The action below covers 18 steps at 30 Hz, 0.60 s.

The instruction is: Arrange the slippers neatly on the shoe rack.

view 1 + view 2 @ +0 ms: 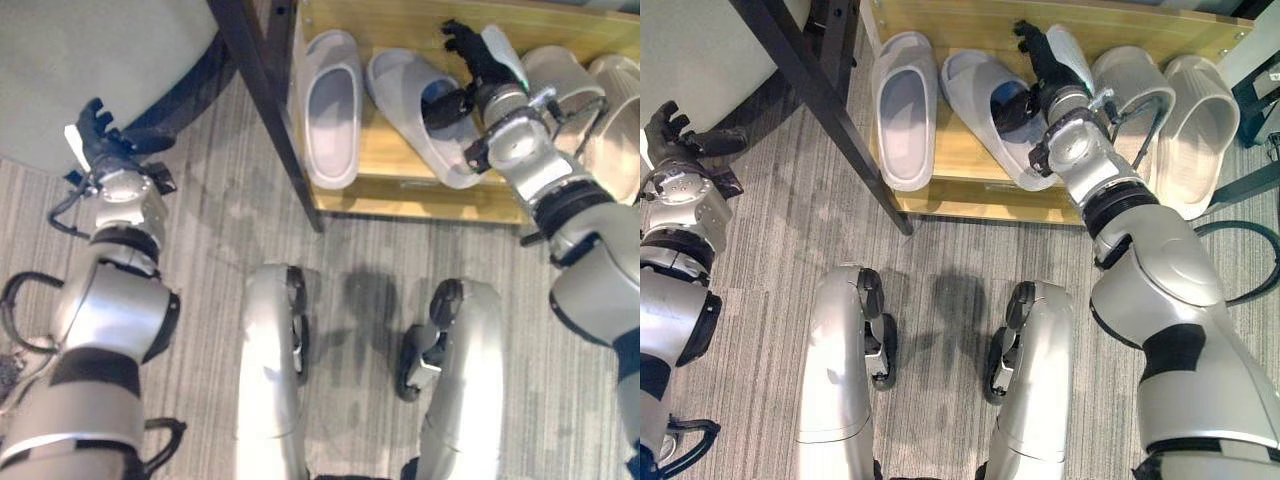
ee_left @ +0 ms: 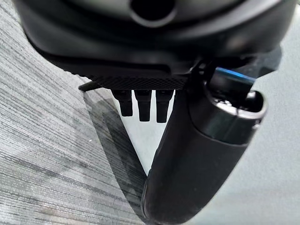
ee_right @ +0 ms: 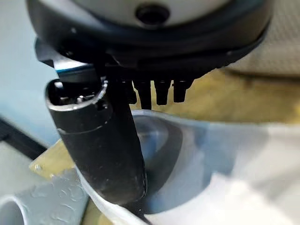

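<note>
Two pale grey slippers lie side by side on the wooden shoe rack [image 1: 400,192]: the left slipper [image 1: 333,105] lies straight, the right one [image 1: 402,76] is skewed, toe toward the left one. Two beige slippers [image 1: 572,88] lie at the rack's right end. My right hand [image 1: 483,62] is over the skewed grey slipper [image 3: 225,159]. Its thumb [image 3: 98,145] reaches into the slipper's opening, and its fingers stay straight above the strap. My left hand [image 1: 100,135] hangs open over the carpet at the left, holding nothing.
A dark slanted post [image 1: 265,100] stands at the rack's left end. A large pale grey rounded object [image 1: 90,60] fills the far left corner, beside my left hand. Striped grey carpet [image 1: 220,220] lies in front of the rack.
</note>
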Tool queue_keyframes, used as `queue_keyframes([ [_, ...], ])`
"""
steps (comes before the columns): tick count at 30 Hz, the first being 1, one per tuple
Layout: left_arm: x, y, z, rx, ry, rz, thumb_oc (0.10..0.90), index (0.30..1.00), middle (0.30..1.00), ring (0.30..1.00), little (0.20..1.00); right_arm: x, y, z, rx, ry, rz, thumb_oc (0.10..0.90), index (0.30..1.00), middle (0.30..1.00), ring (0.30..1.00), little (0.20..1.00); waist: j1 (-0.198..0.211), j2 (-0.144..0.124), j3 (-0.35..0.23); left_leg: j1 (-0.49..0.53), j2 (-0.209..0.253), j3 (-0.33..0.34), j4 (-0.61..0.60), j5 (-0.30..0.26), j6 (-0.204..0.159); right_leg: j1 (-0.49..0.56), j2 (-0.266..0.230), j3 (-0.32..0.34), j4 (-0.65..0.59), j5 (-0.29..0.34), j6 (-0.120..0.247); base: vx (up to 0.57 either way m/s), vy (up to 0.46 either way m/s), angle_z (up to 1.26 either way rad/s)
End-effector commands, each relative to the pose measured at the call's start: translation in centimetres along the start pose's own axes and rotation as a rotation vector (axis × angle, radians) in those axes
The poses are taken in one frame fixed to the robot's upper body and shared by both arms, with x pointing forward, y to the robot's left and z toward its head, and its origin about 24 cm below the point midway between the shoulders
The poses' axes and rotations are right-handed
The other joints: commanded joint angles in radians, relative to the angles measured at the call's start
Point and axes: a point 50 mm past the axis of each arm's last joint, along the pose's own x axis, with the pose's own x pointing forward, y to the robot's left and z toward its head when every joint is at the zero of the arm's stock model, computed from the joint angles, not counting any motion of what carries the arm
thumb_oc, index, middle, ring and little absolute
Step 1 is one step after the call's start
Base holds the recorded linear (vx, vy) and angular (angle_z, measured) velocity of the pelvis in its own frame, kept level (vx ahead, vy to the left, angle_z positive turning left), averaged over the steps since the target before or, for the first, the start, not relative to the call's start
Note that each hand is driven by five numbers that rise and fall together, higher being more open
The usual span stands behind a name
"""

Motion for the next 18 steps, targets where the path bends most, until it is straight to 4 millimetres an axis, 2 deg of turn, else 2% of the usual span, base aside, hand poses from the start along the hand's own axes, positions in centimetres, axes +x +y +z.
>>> queue_keyframes([
  [1,0.6,2.3,8.9,0.01,-0.282,0.082,0.8,0.9,0.9,0.9,0.9,1.4,-7.1,4.4,-0.207,-0.127,-0.296,0.8,0.9,0.9,0.9,0.9,0.04,-0.025,-0.026,0.02,-0.004,-0.171,-0.006,-0.091,0.006,0.051,0.019,0.111,0.038,-0.057,-0.111,-0.01,0.018,-0.04],
  [4,0.4,1.6,8.2,0.03,-0.281,0.086,0.8,0.9,0.9,0.9,0.9,1.3,-7.0,5.0,-0.364,-0.161,-0.356,0.8,0.9,0.9,0.9,0.9,0.034,-0.03,-0.026,0.02,-0.003,-0.174,-0.004,-0.093,0.007,0.051,0.021,0.111,0.037,-0.056,-0.108,0.0,0.007,-0.03],
  [5,0.4,1.6,8.2,0.03,-0.28,0.087,0.8,0.9,0.9,0.9,0.9,1.3,-7.0,5.0,-0.367,-0.161,-0.357,0.8,0.9,0.9,0.9,0.9,0.034,-0.029,-0.026,0.02,-0.003,-0.174,-0.004,-0.093,0.007,0.051,0.021,0.111,0.037,-0.055,-0.108,0.0,0.0,0.0],
  [6,0.2,0.7,7.7,0.042,-0.282,0.075,0.8,0.9,0.9,0.9,0.9,1.3,-6.7,5.2,-0.459,-0.169,-0.372,0.8,0.9,0.9,0.9,0.9,0.032,-0.034,-0.026,0.02,-0.004,-0.176,-0.002,-0.095,0.007,0.051,0.025,0.111,0.038,-0.055,-0.108,0.0,0.0,0.0],
  [10,-0.3,-0.7,7.6,0.056,-0.286,0.062,0.8,0.9,0.9,0.9,0.9,1.3,-6.1,5.6,-0.554,-0.186,-0.387,0.8,0.9,0.9,0.9,0.9,0.025,-0.038,-0.026,0.02,-0.005,-0.178,0.0,-0.097,0.007,0.051,0.028,0.11,0.039,-0.054,-0.106,0.0,0.0,-0.01],
  [13,-0.4,-1.1,7.3,0.074,-0.29,0.062,0.8,0.9,0.9,0.9,0.9,1.2,-6.1,5.4,-0.616,-0.197,-0.417,0.8,0.9,0.9,0.9,0.9,0.023,-0.039,-0.026,0.02,-0.006,-0.179,0.001,-0.097,0.006,0.051,0.029,0.11,0.038,-0.054,-0.106,0.0,0.0,-0.03],
  [14,-0.3,-0.7,5.2,0.106,-0.275,0.086,0.8,0.9,0.9,0.9,0.9,0.7,-6.4,4.9,-0.759,-0.261,-0.525,0.8,0.9,0.9,0.9,0.9,0.023,-0.037,-0.026,0.02,-0.008,-0.181,0.003,-0.099,0.008,0.051,0.029,0.108,0.039,-0.059,-0.109,0.0,0.0,0.0],
  [15,-0.5,-0.7,3.3,0.116,-0.254,0.086,0.8,0.9,0.9,0.9,0.9,0.5,-6.3,4.6,-0.823,-0.288,-0.549,0.8,0.9,0.9,0.9,0.9,0.026,-0.038,-0.026,0.02,-0.011,-0.181,0.0,-0.1,0.008,0.051,0.03,0.106,0.039,-0.061,-0.11,0.0,0.0,0.0],
  [16,-0.7,-0.8,1.9,0.122,-0.247,0.086,0.8,0.9,0.9,0.9,0.9,0.4,-6.5,4.7,-0.887,-0.304,-0.573,0.8,0.9,0.9,0.9,0.9,0.028,-0.036,-0.026,0.02,-0.013,-0.181,0.002,-0.102,0.008,0.051,0.032,0.104,0.041,-0.064,-0.111,0.0,0.0,0.0],
  [17,-0.7,-0.9,1.8,0.122,-0.246,0.087,0.8,0.9,0.9,0.9,0.9,0.4,-6.5,4.7,-0.892,-0.304,-0.572,0.8,0.9,0.9,0.9,0.9,0.028,-0.034,-0.026,0.02,-0.013,-0.181,0.003,-0.103,0.008,0.051,0.032,0.104,0.042,-0.064,-0.111,0.01,-0.026,-0.06],
  [18,-1.4,-1.7,0.2,0.109,-0.241,0.065,0.8,0.9,0.9,0.9,0.9,0.4,-7.4,5.6,-0.975,-0.327,-0.615,0.8,0.9,0.9,0.9,0.9,0.031,-0.033,-0.026,0.02,-0.02,-0.184,0.006,-0.108,0.009,0.051,0.036,0.098,0.043,-0.068,-0.114,0.01,-0.027,-0.05],
])
